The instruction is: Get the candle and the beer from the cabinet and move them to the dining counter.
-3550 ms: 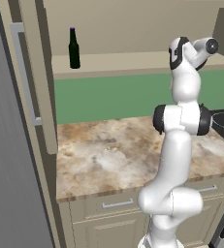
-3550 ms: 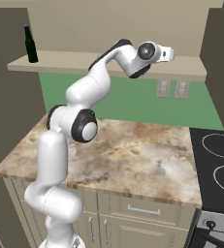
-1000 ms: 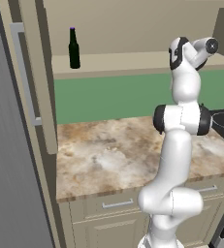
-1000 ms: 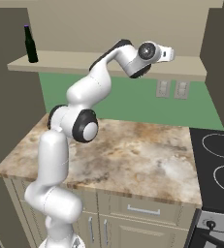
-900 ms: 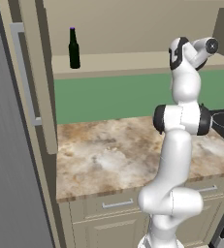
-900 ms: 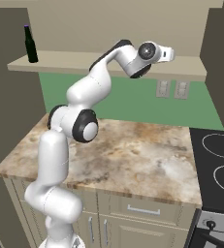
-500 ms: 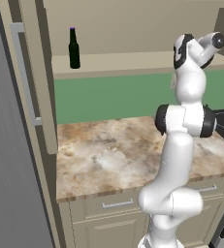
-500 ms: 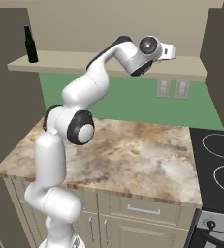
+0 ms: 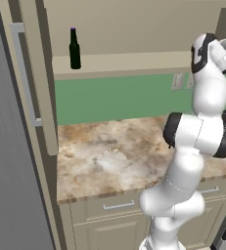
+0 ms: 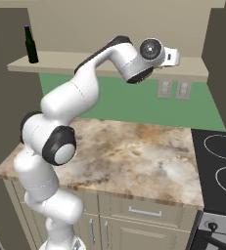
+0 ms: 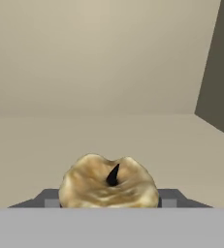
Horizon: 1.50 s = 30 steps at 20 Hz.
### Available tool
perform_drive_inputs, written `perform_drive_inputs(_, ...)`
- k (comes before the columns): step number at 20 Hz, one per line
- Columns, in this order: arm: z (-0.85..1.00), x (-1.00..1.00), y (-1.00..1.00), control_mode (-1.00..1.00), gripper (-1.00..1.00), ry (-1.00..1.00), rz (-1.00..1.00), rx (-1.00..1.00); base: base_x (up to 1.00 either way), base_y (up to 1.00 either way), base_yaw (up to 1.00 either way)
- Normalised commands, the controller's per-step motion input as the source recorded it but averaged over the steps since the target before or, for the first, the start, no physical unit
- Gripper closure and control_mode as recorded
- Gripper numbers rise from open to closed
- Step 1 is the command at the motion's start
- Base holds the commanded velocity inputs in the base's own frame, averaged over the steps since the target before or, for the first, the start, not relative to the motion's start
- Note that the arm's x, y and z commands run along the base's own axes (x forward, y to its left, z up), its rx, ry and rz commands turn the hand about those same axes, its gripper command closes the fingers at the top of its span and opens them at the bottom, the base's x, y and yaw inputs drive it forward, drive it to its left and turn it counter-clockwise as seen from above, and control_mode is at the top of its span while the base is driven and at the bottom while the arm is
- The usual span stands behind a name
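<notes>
At ten o'clock in the left base view the beer [image 9: 74, 48] stands on the cabinet [image 9: 134, 62] shelf. The hand [image 11: 108, 203] pinches the candle [image 11: 108, 181], lumpy and likely to slip. Pulling out, it could knock the shelf lip. Below, at six o'clock, lies a marbled bench [image 10: 134, 151] against a green wall [image 9: 114, 97].

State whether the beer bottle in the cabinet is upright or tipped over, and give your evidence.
Upright. The beer stands on its base on the cabinet shelf, its neck and purple cap pointing straight up in both base views.
</notes>
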Motion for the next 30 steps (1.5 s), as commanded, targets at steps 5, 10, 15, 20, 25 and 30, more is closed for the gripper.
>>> perform_drive_inputs(5, -0.01, -0.85, 0.30, -1.00, 1.00, -0.01, 0.01, 0.00, 0.00, 0.00, 0.00)
perform_drive_inputs(10, 0.11, -0.77, 0.46, -1.00, 1.00, 0.05, 0.00, 0.00, 0.00, 0.00, 0.00)
perform_drive_inputs(15, 0.12, -0.85, 0.47, -1.00, 1.00, 0.09, 0.00, 0.00, 0.00, 0.00, 0.00)
perform_drive_inputs(20, 0.13, -0.70, 0.55, -1.00, 1.00, 0.13, 0.00, 0.00, 0.00, 0.00, 0.00)
perform_drive_inputs(25, 0.03, -0.60, 0.64, -1.00, 1.00, 0.11, 0.00, 0.00, 0.00, 0.00, 0.00)
perform_drive_inputs(30, 0.00, -0.43, 0.72, -1.00, 1.00, 0.03, 0.00, 0.00, 0.00, 0.00, 0.00)
